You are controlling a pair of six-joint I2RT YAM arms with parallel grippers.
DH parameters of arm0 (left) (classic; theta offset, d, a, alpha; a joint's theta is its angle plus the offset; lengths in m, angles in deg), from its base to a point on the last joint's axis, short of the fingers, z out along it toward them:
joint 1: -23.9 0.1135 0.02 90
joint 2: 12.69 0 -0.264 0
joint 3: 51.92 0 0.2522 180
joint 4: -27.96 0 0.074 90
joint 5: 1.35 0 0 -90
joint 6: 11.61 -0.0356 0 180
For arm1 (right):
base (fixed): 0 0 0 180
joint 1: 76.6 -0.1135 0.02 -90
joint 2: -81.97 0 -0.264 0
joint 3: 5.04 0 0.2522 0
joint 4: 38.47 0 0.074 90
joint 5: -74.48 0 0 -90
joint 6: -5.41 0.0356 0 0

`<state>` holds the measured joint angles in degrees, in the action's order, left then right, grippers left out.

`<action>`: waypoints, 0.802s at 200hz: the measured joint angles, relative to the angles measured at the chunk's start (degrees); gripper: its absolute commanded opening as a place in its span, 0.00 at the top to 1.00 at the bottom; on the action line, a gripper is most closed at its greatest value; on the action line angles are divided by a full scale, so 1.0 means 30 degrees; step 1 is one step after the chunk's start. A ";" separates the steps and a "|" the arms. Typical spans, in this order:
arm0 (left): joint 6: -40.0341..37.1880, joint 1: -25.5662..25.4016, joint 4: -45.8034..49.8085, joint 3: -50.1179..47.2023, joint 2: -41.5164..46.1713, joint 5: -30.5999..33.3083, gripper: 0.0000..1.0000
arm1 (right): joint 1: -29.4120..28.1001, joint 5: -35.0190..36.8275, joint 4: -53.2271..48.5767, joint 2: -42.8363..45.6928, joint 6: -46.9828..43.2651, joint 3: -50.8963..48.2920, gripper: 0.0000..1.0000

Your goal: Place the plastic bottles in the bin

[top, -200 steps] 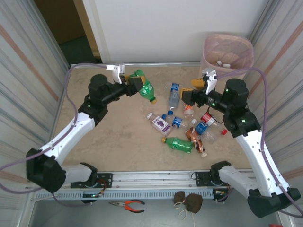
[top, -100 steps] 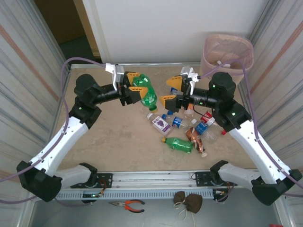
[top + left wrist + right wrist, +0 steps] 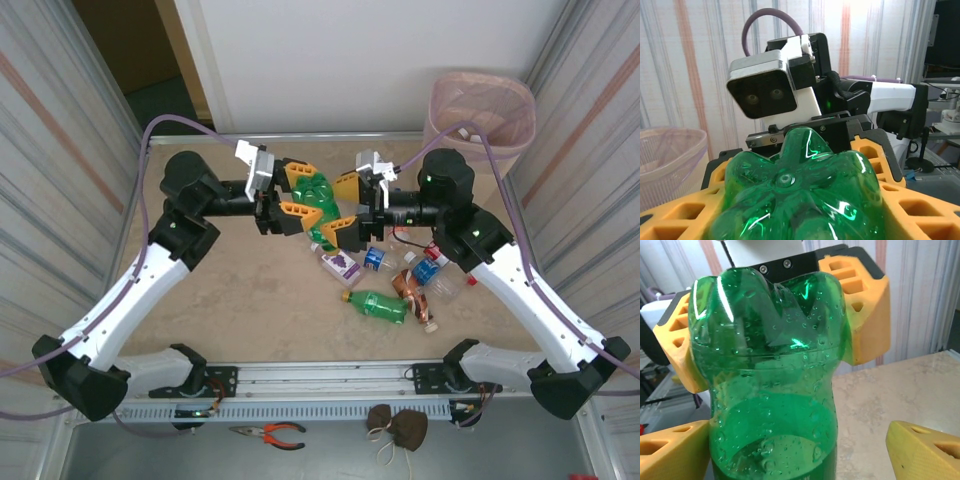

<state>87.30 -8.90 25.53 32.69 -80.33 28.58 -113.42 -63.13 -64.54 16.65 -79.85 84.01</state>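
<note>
L end effector (image 3: 298,196) was clenched on a green bottle (image 3: 320,195), grasping its base end. I saw the btl held up off the bench (image 3: 230,280), upper centre of top view, steeply tilted, base up, between the two arms. In L wrist view the lobed btl base sat low centre, right up against the cam, with orange fingers on both sides.

R end effector (image 3: 346,208) was released, jaws wide and straddling the other end of the same btl. In R wrist view the finger at lower right stood clear of the plastic. The one at lower left was v. close; couldn't tell if it touched.

Bin (image 3: 510,100) stood at upper right of top view, past the bench's far corner and well apart from the held btl. A couple of small white bits showed inside.

Rest of the bottles lay on the bench, right of centre:
- second green bottle (image 3: 378,305), on its side, lowest of the bunch
- white bottle (image 3: 340,262) w/ purple label, just below the end effectors
- blue-label bottles (image 3: 428,270), beside a red bottle (image 3: 438,250) under the R arm

Pliers (image 3: 270,433) lay at bottom of frame, off the bench.
</note>
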 measured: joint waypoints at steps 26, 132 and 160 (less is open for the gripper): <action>-0.0219 -0.0204 0.0124 0.0160 -0.0102 -0.0138 0.44 | -0.0117 -0.0423 -0.0182 -0.0080 -0.0277 0.0015 0.17; -0.0488 -0.0277 0.0386 0.0240 -0.0211 -0.0117 0.44 | -0.0364 -0.1260 -0.0452 -0.0597 -0.0321 0.0357 0.33; -0.0539 -0.0328 0.0393 0.0240 -0.0211 0.0015 0.42 | -0.0364 -0.1392 -0.0474 -0.0597 -0.0321 0.0372 0.39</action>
<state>85.68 -9.88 26.71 33.41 -80.96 28.62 -114.51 -67.31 -65.96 14.86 -80.82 85.12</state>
